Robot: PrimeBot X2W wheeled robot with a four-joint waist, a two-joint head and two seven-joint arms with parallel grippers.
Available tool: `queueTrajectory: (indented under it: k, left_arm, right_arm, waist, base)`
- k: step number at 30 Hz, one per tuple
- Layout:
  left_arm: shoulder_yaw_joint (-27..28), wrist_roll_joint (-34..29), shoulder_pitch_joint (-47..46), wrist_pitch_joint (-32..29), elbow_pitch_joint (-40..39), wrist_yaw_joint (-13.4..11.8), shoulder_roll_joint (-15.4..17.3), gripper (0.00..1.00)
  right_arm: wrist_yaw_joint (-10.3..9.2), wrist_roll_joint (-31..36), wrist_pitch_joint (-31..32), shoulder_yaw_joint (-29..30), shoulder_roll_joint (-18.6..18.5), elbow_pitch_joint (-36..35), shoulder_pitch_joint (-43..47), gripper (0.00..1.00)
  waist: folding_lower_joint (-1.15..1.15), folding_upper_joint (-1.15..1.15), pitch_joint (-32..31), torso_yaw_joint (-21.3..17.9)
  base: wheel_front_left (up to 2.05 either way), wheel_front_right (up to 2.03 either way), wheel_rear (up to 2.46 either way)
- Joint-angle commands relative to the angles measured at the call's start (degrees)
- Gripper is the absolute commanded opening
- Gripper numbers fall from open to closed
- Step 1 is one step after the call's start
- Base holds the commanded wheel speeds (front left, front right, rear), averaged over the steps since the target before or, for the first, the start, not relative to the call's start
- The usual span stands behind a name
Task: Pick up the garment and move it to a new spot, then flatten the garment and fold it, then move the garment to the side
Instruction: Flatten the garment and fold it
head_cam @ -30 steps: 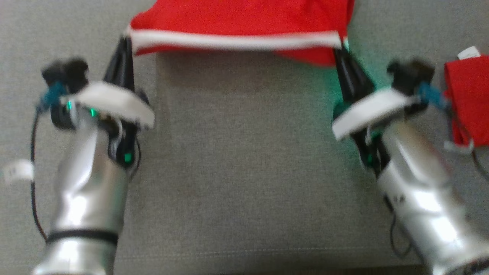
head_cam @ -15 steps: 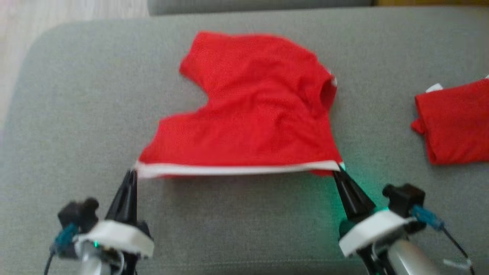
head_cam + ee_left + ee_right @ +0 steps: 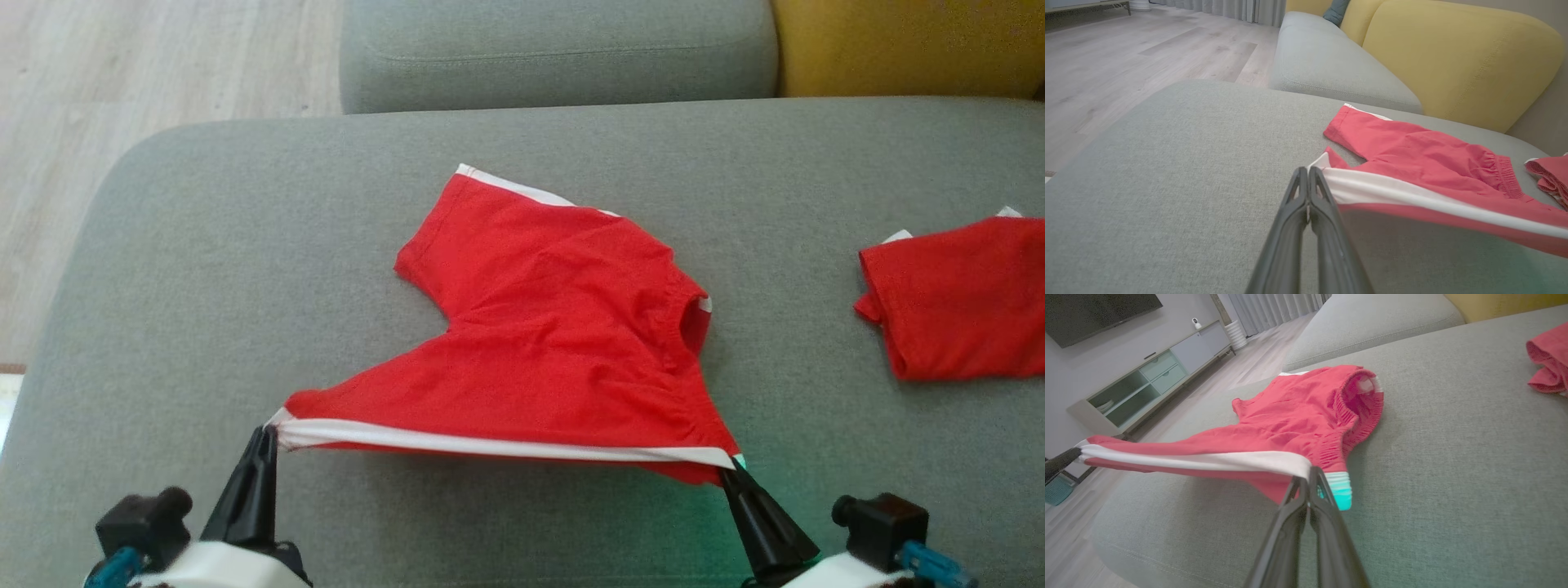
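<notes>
**Labels.** Two small white tabs (image 3: 898, 236) show at the far edge of the second red garment (image 3: 955, 298). Any print on them is too small to read.

**Count.** Two red garments lie on one grey seat cushion (image 3: 204, 269). Beyond it stand one grey cushion (image 3: 555, 49) and one yellow cushion (image 3: 898, 41). Two grippers are in view.

**Garment position.** The garment (image 3: 563, 327), a pair of red shorts with an elastic waistband, lies at the centre of the seat cushion. The second red garment lies folded well apart from it, at the right edge of the head view.

**Arm pose.**
- The left gripper (image 3: 265, 437) rises from the lower left and points forward. Its fingers are pinched together on the leg end of the white stripe (image 3: 506, 445).
- The right gripper (image 3: 729, 478) rises from the lower right and leans slightly inward. Its fingers are pinched together on the waistband end of the same stripe.
- The stripe runs taut between the two grippers, raised off the seat cushion. The far leg and waistband rest on the cushion.
</notes>
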State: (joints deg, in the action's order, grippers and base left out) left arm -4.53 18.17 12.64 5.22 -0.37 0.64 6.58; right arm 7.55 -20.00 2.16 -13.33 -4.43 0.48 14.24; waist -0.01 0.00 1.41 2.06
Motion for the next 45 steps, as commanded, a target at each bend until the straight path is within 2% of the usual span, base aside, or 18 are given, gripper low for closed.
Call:
queueTrajectory:
  k: [1, 8, 15, 23, 32, 39, 45]
  left_arm:
    - [3.62, -0.08, -2.48, -0.11, -2.78, -1.02, 1.32, 0.0]
    - [3.24, -0.01, -6.28, -1.73, -4.1, -0.56, 2.7, 0.0]
    - [2.86, 0.04, -19.33, -2.43, 0.46, 2.01, 5.67, 0.0]
    - [-0.38, 1.12, -39.61, -5.63, 13.99, 5.61, 9.57, 0.0]
    - [-7.69, 5.24, -58.26, -10.0, 31.64, 6.8, 13.34, 0.0]
    - [-15.3, 10.73, -66.9, -10.62, 41.08, 6.83, 16.78, 0.0]
    - [-20.03, 14.72, -70.98, -8.67, 46.26, 6.84, 18.2, 0.0]
  right_arm:
    - [-0.06, 0.43, 0.18, 0.15, -0.64, -2.54, -1.2, 0.0]
    - [-0.06, 0.31, 3.06, -0.35, 0.63, -3.31, -3.29, 0.0]
    - [-0.06, -1.14, 5.56, -2.61, 1.36, -0.83, -12.54, 0.0]
    - [-0.06, -7.31, 3.92, -7.32, 1.53, 5.41, -25.9, 0.0]
    - [-0.06, -17.45, 0.37, -12.12, 1.55, 12.97, -37.97, 0.0]
    - [-0.06, -22.87, -2.35, -16.3, 1.55, 19.11, -45.77, 0.0]
    - [-0.06, -25.96, -4.88, -18.71, 1.55, 24.1, -49.57, 0.0]
  waist:
    - [0.01, 0.0, -0.02, -0.51]
    - [0.01, 0.0, 2.02, -2.68]
    - [0.01, 0.0, 7.93, -5.86]
    - [0.01, 0.0, 15.26, -10.54]
    - [0.01, 0.0, 21.54, -15.26]
    - [0.01, 0.0, 24.23, -17.87]
    - [0.01, 0.0, 25.3, -18.77]
  base:
    - [0.0, 0.0, 0.0]
    - [0.0, 0.0, 0.0]
    - [0.0, 0.0, 0.0]
    - [0.0, 0.0, 0.0]
    - [0.0, 0.0, 0.0]
    - [0.0, 0.0, 0.0]
    - [0.0, 0.0, 0.0]
